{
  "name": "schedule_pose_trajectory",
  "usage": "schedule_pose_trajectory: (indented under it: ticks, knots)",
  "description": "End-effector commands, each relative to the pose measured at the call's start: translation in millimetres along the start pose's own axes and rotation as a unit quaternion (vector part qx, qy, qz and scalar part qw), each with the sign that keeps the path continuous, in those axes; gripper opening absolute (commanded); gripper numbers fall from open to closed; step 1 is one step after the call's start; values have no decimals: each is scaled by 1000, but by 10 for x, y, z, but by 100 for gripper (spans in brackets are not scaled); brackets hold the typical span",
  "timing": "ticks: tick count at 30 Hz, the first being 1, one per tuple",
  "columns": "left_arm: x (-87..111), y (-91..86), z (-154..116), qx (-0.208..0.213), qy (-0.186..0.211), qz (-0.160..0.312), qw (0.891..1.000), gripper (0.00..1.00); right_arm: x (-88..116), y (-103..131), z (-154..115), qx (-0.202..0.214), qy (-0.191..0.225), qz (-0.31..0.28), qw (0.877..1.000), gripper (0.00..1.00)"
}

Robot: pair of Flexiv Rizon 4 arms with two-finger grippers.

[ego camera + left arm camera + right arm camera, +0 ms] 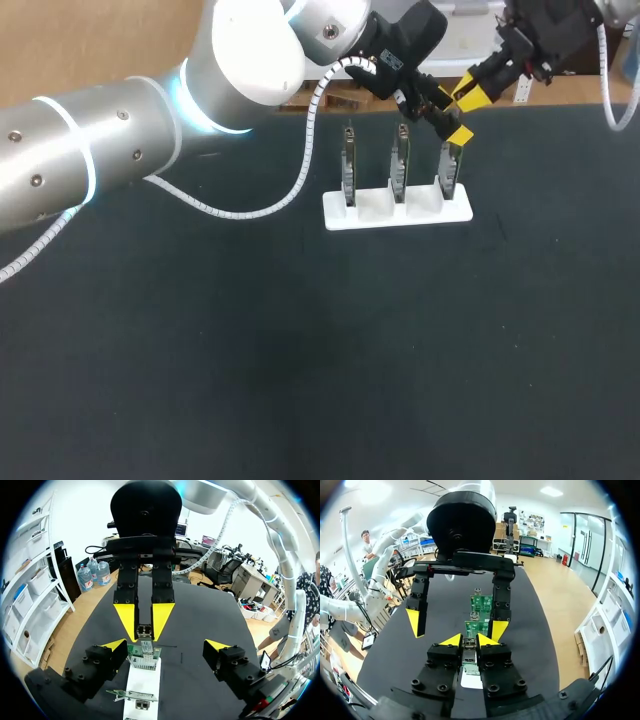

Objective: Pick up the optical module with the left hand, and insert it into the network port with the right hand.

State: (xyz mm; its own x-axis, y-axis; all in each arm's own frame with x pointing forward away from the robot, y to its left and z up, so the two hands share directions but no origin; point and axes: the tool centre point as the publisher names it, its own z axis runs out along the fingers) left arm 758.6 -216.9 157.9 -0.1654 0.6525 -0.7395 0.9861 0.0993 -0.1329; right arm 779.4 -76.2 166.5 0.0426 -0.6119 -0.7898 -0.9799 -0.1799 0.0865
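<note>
On the black table (300, 350), the right gripper (469, 641) pinches the optical module (145, 631) atop the end circuit board (448, 172) in the white holder (395, 212). The left gripper (166, 646) flanks it, jaws spread wide.

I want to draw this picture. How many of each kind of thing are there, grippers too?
Upright green circuit boards: 3
White plastic holder: 1
Small metal optical module: 1
Yellow-tipped grippers: 2
Total: 7
</note>
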Motion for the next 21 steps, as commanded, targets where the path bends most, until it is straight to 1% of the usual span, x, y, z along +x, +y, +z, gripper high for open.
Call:
schedule_pose_trajectory:
  ticks: [1,21]
  knots:
    - [2,-8,0,-2,0,-1,1000,100,15,36,28,4,2,0,1000,0]
    - [2,-8,0,-2,0,-1,1000,100,116,15,83,4,15,9,1000,0]
